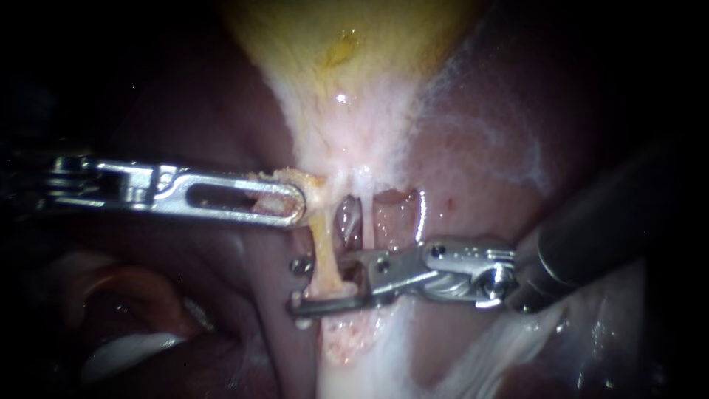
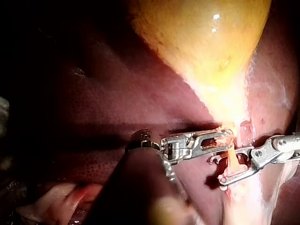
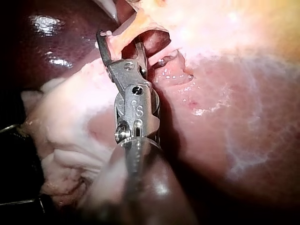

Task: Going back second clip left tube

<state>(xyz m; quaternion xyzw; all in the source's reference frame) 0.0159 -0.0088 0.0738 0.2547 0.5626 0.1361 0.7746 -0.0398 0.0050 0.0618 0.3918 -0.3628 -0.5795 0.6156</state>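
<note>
Your left instrument (image 1: 292, 199) comes in from the left and lies almost level, its tip dipping slightly. Its slotted jaws are closed on a yellowish flap at the narrow lower end of the gallbladder (image 1: 332, 44), right where the left tube (image 1: 323, 247) starts. The left wrist view shows the same thing: jaws clamped on that flap, with the tube hanging just ahead of them.

Your right instrument (image 1: 325, 284) has its dark shaft coming down from the upper right. The wrist is bent so the jaws point level toward the left, low on the tubes. The jaws stand apart with a gap between them. One jaw runs under and past the left tube, the other passes behind it, its tip showing on the far side, and the tube crosses between them. You cannot tell whether either jaw presses on it. The right wrist view also shows the jaws spread, with the orange tube between them.

The left tube is a yellowish strand running from the left jaws down to the right jaws. The upper jaw's tip (image 1: 300, 264) shows just beside it, above the lower jaw's tip. The thinner, paler right tube (image 1: 364, 214) runs near the left one. Dark red liver (image 1: 502, 148) lies on both sides.
</note>
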